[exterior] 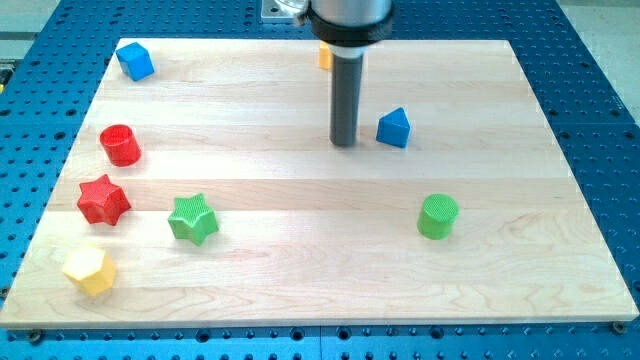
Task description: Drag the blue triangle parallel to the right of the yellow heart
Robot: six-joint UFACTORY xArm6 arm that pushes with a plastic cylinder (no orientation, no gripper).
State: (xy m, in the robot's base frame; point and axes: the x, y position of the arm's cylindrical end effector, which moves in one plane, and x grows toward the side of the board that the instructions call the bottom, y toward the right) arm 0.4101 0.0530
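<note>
The blue triangle (393, 128) lies on the wooden board (300, 290), right of centre in the upper half. My tip (345, 143) rests on the board just to the triangle's left, a small gap apart. The yellow heart (324, 56) sits near the board's top edge; the rod hides most of it and only a sliver shows at the rod's left side. The triangle is below and to the right of the heart.
A blue cube (134, 60) is at the top left. A red cylinder (120, 145), a red star (103, 199) and a yellow hexagon (89, 270) line the left side. A green star (193, 218) is lower left, a green cylinder (437, 216) lower right.
</note>
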